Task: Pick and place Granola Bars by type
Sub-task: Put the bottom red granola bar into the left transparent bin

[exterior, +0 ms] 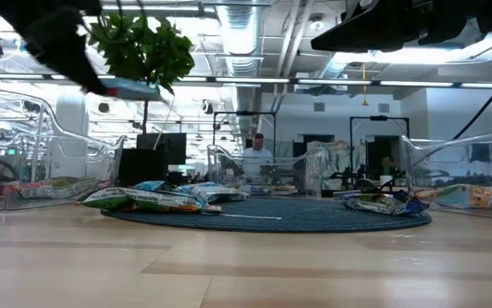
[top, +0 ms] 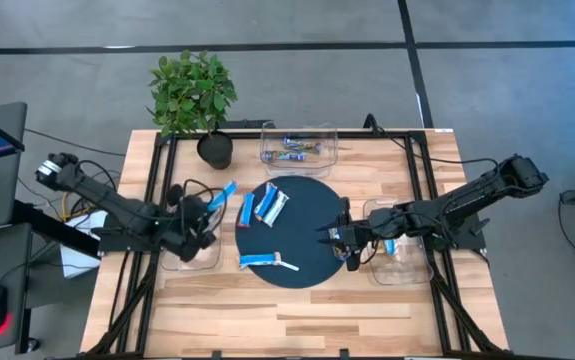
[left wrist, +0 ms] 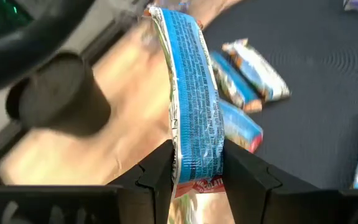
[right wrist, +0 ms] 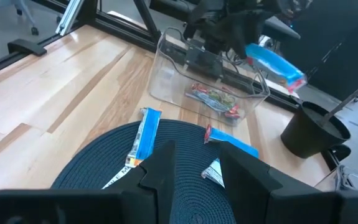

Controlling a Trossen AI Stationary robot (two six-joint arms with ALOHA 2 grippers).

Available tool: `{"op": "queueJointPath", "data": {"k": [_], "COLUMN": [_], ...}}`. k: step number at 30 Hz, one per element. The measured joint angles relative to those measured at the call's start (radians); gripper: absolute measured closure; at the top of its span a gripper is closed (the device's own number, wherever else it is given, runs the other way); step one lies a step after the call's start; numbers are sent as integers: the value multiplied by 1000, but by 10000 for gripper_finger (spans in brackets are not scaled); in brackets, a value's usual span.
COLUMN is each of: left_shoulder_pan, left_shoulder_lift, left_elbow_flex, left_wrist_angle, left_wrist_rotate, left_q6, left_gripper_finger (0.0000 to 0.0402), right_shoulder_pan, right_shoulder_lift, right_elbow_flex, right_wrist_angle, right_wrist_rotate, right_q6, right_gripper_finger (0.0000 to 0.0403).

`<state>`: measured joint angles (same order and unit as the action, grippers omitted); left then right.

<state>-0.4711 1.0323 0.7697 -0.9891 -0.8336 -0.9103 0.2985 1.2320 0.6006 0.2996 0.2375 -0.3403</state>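
My left gripper (top: 210, 208) hangs above the table's left side, over the left clear bin beside the dark round mat (top: 312, 275), shut on a blue-and-white granola bar (top: 226, 194). In the low view the bar (exterior: 134, 86) is high above the table. Two blue bars (top: 269, 205) lie flat on the mat's far-left part. Another blue bar (top: 259, 261) lies at its near edge beside a thin white stick (top: 287, 266). My right gripper (top: 339, 238) is open over the mat's right edge and touches nothing. Another bar (exterior: 382, 203) lies on the mat's right side. My left gripper pinches the blue-and-white bar near one end (left wrist: 195, 163) between its two fingers (left wrist: 160, 174), which lie across the wrapper's width. The rest of the bar (left wrist: 185, 68) sticks out past the fingertips. It is lifted clear of the table.
The left clear bin (right wrist: 166, 74) holds multicoloured bars (right wrist: 215, 96). The far bin (top: 298, 146) holds dark and blue bars, and the right bin (top: 399, 255) holds blue ones. A potted plant (top: 193, 92) in a black pot (top: 214, 150) stands at the far left. Bare wood lies toward the near edge.
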Motion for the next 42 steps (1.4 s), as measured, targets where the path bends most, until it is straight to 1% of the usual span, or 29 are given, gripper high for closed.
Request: {"op": "queueJointPath", "data": {"k": [5, 12, 18, 25, 28, 32, 37, 42], "left_shoulder_pan": [-81, -196, -290, -361, -373, -373, -373, -373], "left_shoulder_lift": [1, 1, 1, 1, 1, 2, 2, 2], "left_elbow_flex": [-29, -37, -37, -37, -37, -37, -37, -37], "left_wrist_angle": [-92, -152, -235, -328, -349, -349, -350, -397], "left_wrist_rotate": [26, 43, 77, 122, 141, 172, 171, 176], "left_q6": [-198, -352, -524, -692, -723, -706, -691, -705], "left_gripper_finger": [285, 285, 285, 285, 285, 285, 285, 285], "right_shoulder_pan": [0, 0, 0, 0, 0, 0, 0, 0], "right_shoulder_lift": [0, 0, 0, 0, 0, 0, 0, 0], "right_elbow_flex": [0, 0, 0, 0, 0, 0, 0, 0], "right_wrist_angle": [0, 0, 0, 0, 0, 0, 0, 0], "right_wrist_rotate": [0, 0, 0, 0, 0, 0, 0, 0], "right_q6": [1, 1, 2, 9, 19, 19, 19, 19], "right_gripper_finger": [285, 285, 285, 285, 285, 285, 285, 285]}}
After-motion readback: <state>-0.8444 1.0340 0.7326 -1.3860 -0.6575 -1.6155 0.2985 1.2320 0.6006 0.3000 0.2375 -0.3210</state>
